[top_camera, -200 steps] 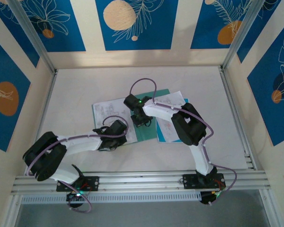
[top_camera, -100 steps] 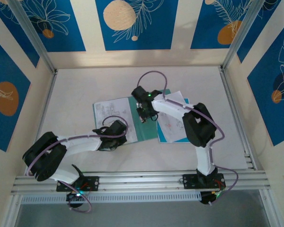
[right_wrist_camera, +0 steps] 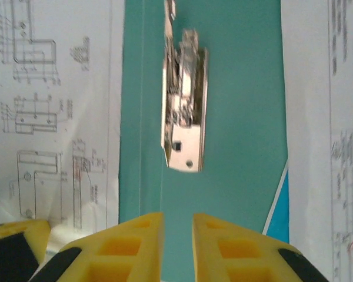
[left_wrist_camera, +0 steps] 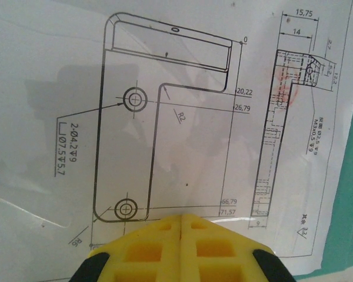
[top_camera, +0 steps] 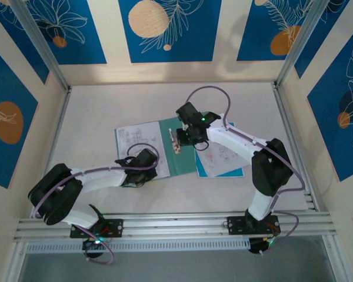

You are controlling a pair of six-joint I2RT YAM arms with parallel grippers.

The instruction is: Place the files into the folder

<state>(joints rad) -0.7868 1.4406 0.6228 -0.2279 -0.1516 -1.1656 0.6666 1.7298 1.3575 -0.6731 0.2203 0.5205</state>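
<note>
The teal folder (top_camera: 181,161) lies open in the middle of the table, its metal clip (right_wrist_camera: 185,117) bare on the inside. One of the files (top_camera: 135,138), a white sheet with drawings, lies over the folder's left side. My left gripper (left_wrist_camera: 182,218) is shut, its tips pressed down on that sheet (left_wrist_camera: 165,117). More files (top_camera: 220,155), one with a light-blue edge (right_wrist_camera: 279,205), lie on the folder's right side. My right gripper (right_wrist_camera: 177,220) hovers over the teal surface (right_wrist_camera: 235,147) just short of the clip, open by a narrow gap with nothing between the fingers.
The white table (top_camera: 106,106) is walled by blue-patterned panels and aluminium posts. An aluminium rail (top_camera: 176,223) runs along the near edge. The right arm's elbow (top_camera: 270,170) stands high at the right. Bare tabletop lies behind and to the left of the papers.
My right gripper has drawn back up and to the right from the folder's clip, its elbow swinging right. The left gripper has stayed pressed on the left sheet.
</note>
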